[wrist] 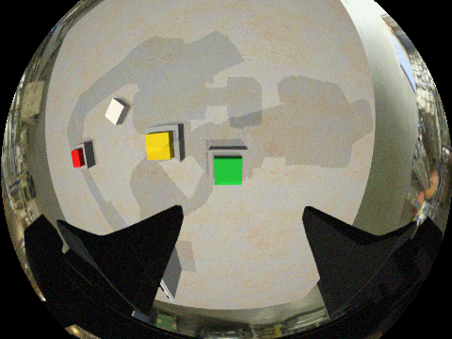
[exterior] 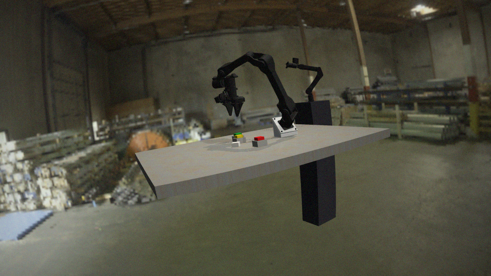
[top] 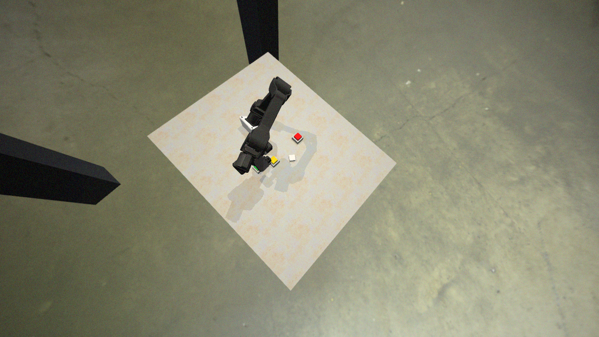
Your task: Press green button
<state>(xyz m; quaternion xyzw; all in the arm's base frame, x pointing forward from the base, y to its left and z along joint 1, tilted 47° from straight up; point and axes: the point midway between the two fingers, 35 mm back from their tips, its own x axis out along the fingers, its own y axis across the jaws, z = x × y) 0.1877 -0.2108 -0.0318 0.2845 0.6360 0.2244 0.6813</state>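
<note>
Presently, the pale mottled square worktop (top: 293,234) carries the black jointed arm (exterior: 274,85), bolted by its white base plate (exterior: 284,130) near the back edge. The black parallel-jaw gripper (exterior: 234,110) hangs fingertips-down, well above the surface, jaws spread wide and holding nothing. Square green button on grey housing (wrist: 228,169) sits mid-worktop, below the gripper. Just beside it: yellow square button (wrist: 158,146); farther along, red square button (wrist: 78,157). Small white cube (wrist: 116,111) lies near the yellow one.
</note>
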